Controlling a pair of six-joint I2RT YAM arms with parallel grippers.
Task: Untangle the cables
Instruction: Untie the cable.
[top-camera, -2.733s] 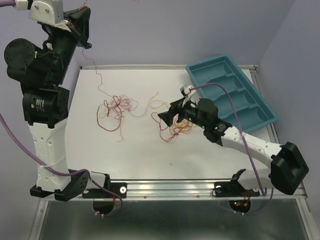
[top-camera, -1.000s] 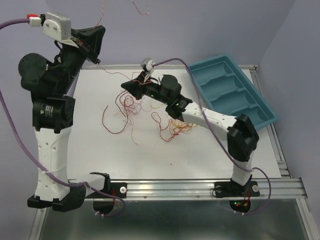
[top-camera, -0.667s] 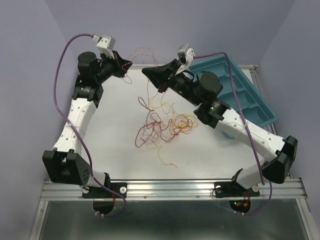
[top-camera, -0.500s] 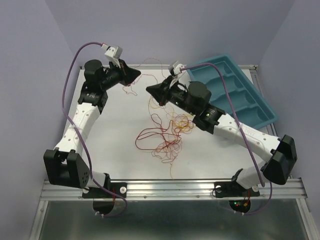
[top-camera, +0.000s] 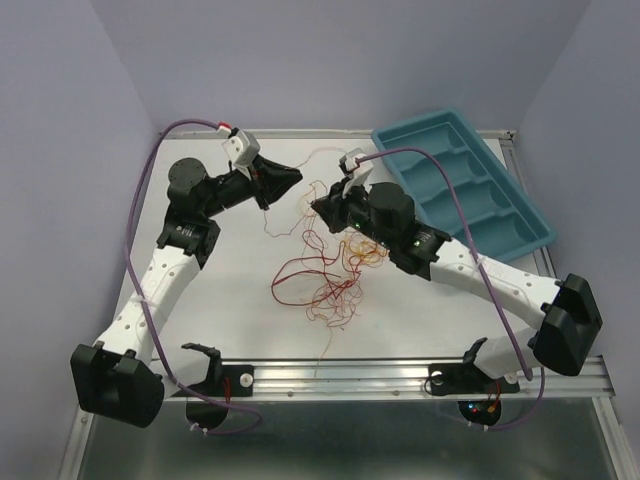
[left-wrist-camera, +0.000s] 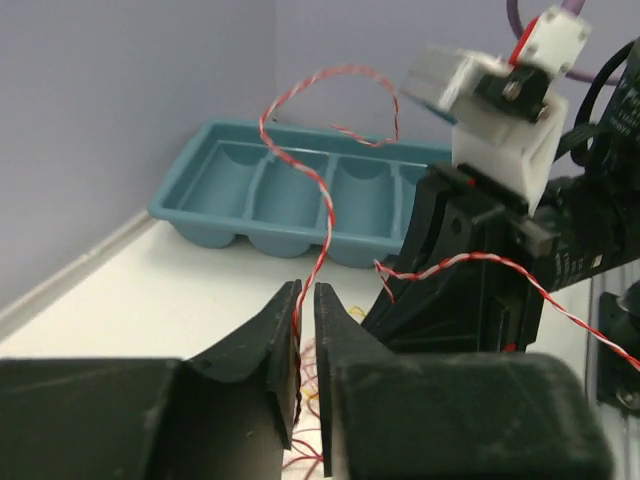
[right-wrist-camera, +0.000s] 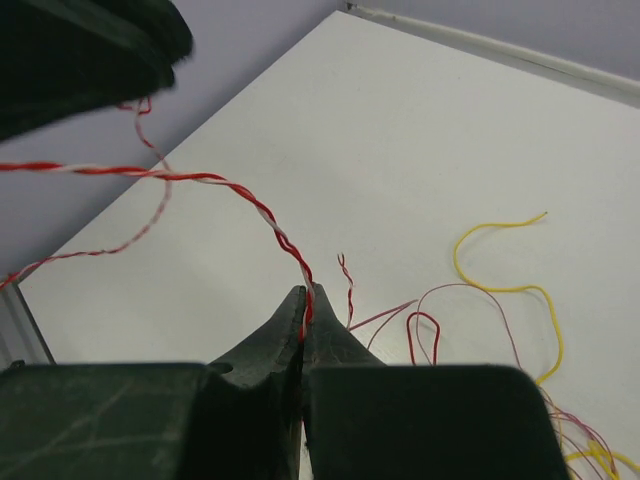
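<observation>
The cables (top-camera: 325, 275) lie as a loose tangle of red, orange and yellow strands on the white table (top-camera: 220, 300), just below both grippers. A red-and-white twisted cable (right-wrist-camera: 250, 200) runs between the two grippers. My right gripper (right-wrist-camera: 305, 292) is shut on one end of it, well above the table. At the other end it passes through the narrow gap of my left gripper (left-wrist-camera: 307, 290), whose jaws stand slightly apart, the strand (left-wrist-camera: 325, 215) lying against the left finger. In the top view the left gripper (top-camera: 295, 180) and the right gripper (top-camera: 318, 205) almost face each other.
A teal compartment tray (top-camera: 470, 180) stands at the back right, partly over the table's edge. The right arm's wrist and camera (left-wrist-camera: 490, 150) fill the space directly ahead of the left gripper. A yellow strand (right-wrist-camera: 545, 300) curls on the table to the right.
The left arm has come down from high above the table toward its middle, and the lifted tangle has settled onto the surface. The left jaws, shut before, have parted a little.
</observation>
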